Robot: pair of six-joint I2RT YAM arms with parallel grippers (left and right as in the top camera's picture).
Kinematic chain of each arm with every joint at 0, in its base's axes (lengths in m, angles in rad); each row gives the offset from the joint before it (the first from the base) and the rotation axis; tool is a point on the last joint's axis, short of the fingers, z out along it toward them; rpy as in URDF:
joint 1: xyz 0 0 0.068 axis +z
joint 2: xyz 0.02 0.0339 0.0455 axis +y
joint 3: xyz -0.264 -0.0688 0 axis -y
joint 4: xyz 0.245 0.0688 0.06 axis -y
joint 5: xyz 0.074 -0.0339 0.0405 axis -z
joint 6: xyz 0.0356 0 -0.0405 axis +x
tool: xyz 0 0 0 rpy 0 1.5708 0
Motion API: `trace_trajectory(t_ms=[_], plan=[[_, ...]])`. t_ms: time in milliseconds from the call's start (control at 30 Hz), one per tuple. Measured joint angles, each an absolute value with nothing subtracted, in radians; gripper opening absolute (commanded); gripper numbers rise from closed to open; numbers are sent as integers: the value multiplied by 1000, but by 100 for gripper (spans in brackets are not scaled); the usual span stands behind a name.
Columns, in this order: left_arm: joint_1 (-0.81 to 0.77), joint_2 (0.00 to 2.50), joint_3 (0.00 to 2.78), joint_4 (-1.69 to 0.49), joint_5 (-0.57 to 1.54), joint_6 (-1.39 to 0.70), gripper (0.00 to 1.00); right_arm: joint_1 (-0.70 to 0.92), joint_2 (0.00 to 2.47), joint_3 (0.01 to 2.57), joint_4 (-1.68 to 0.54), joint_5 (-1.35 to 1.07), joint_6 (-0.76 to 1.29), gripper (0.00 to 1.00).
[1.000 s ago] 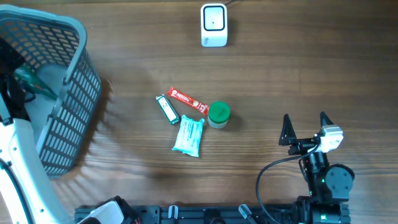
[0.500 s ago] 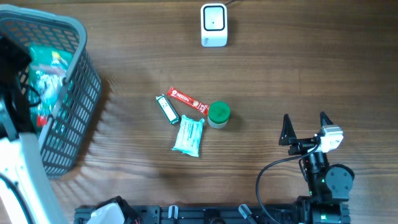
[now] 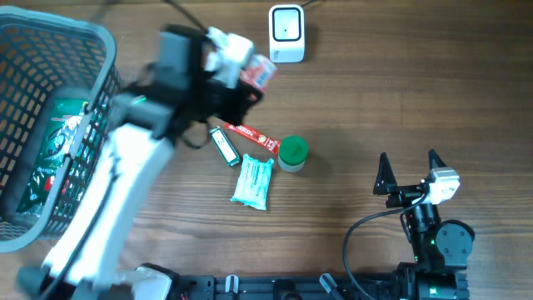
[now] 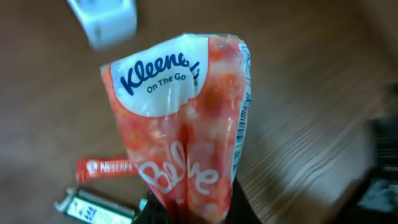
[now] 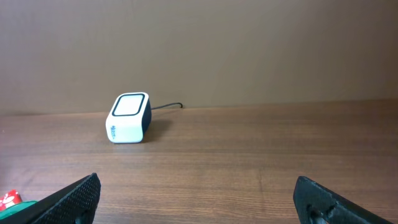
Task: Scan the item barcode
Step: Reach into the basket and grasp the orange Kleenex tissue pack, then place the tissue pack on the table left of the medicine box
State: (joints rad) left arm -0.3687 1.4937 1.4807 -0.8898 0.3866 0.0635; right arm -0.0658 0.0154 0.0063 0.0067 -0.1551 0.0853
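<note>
Wooden tabletop [image 3: 400, 92] is being occupied at its left edge by a grey basket [image 3: 104, 92] with a green packet [image 3: 62, 142] inside. A Kleenex tissue pack [image 4: 186, 124] is being clamped by the left gripper [image 3: 243, 82], just beside the white scanner [image 3: 286, 33]. Nearer the front, a red stick sachet [image 3: 250, 133], a teal packet [image 3: 251, 182] and a green-lidded jar [image 3: 292, 152] are lying together. At the right, the right gripper [image 3: 408, 160] is being held wide open, gripping nothing.
</note>
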Motion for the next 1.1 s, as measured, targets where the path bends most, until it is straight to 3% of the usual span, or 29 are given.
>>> trace_trajectory(t_ms=[233, 267, 367, 400, 433, 600, 767, 800, 867, 933, 967, 1000, 1033, 1100], plan=[[-454, 1868, 1450, -884, 148, -262, 4, -66, 15, 6, 7, -155, 85, 100], [-459, 1909, 1448, -887, 134, -352, 11, -66, 15, 6, 7, -155, 85, 100], [-465, 1966, 1442, -899, 115, -561, 19, -66, 15, 6, 7, -155, 85, 100], [-467, 1968, 1440, -902, 113, -635, 46, -66, 15, 6, 7, -155, 85, 100], [-469, 1966, 1440, -899, 112, -675, 100, -66, 15, 6, 7, -155, 85, 100], [-476, 1906, 1441, -923, 76, -789, 100, -66, 15, 6, 7, -155, 85, 100], [-461, 1655, 1541, -1002, -80, -791, 100, -66, 15, 6, 7, -155, 85, 100], [-447, 1599, 1565, -991, -104, -787, 90, -66, 15, 6, 6, -155, 85, 100], [-401, 1467, 1602, -949, -139, -775, 87, -66, 15, 6, 7, -155, 85, 100], [-377, 1374, 1614, -951, -162, -769, 65, -66, 15, 6, 7, -155, 85, 100], [-377, 1343, 1619, -963, -164, -765, 29, -66, 15, 6, 7, -155, 85, 100], [-378, 1332, 1621, -980, -164, -767, 9, -66, 15, 6, 7, -155, 85, 100], [-379, 1331, 1622, -996, -164, -767, 4, -66, 15, 6, 7, -155, 85, 100], [-387, 1364, 1621, -1029, -162, -767, 4, -66, 15, 6, 7, -155, 85, 100]])
